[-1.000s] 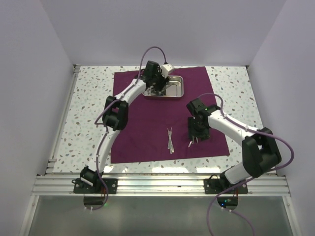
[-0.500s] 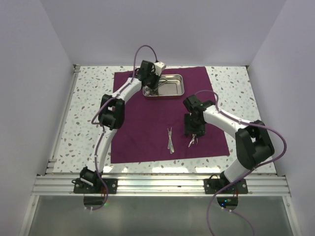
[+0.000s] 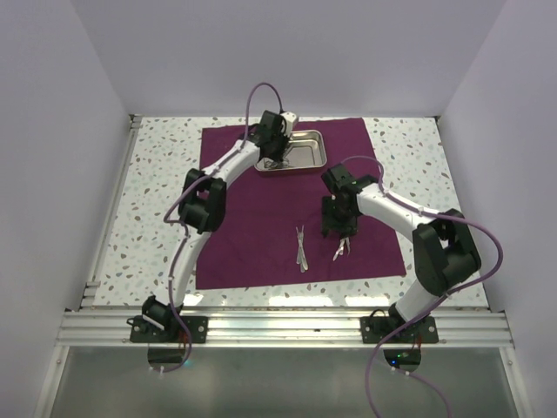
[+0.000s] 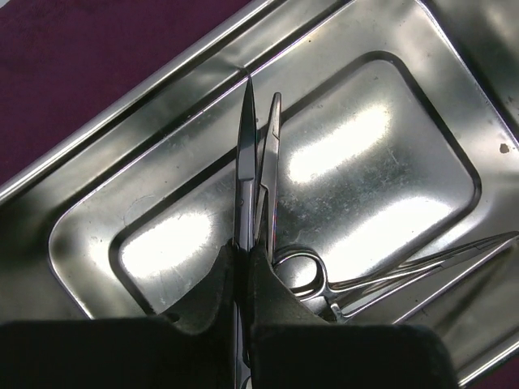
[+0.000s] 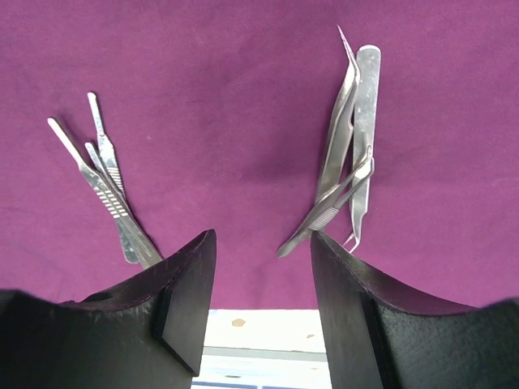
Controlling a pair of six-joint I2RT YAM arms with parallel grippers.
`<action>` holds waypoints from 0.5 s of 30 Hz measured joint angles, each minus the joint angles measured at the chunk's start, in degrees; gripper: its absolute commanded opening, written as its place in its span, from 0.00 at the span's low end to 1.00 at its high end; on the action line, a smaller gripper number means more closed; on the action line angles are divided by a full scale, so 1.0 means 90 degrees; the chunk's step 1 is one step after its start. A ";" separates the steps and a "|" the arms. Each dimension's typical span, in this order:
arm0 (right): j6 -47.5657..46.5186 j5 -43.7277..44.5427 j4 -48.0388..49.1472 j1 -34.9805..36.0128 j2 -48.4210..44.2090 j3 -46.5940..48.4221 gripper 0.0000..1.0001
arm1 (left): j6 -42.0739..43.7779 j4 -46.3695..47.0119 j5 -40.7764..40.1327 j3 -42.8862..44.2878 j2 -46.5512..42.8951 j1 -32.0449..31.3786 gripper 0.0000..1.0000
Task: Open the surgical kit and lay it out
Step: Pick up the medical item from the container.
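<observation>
My left hand [image 4: 243, 267] is pinching the slim silver pointed instrument [image 4: 246, 154], long axis pointing to 12 o'clock, inside the shallow shiny steel tray [image 4: 381, 186].

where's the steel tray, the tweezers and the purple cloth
steel tray [image 4: 365, 154], left wrist view, bare floor
tweezers [image 5: 365, 121], right wrist view, broad upper arm
purple cloth [image 3: 252, 235], top view, bare centre

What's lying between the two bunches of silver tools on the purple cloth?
Only bare purple cloth; the right wrist view shows the thin handles and the tweezers apart, nothing between.
</observation>
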 measured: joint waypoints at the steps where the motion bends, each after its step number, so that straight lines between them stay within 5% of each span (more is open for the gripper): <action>1: 0.0002 -0.0007 0.0017 0.0000 0.0000 0.0000 0.54 | -0.0143 -0.0012 -0.0092 0.0007 0.0000 -0.0015 0.00; 15: 0.0000 -0.0148 0.0221 0.0000 0.0000 0.0284 0.54 | -0.1117 -0.0488 -0.1474 0.0012 -0.0410 -0.0073 0.00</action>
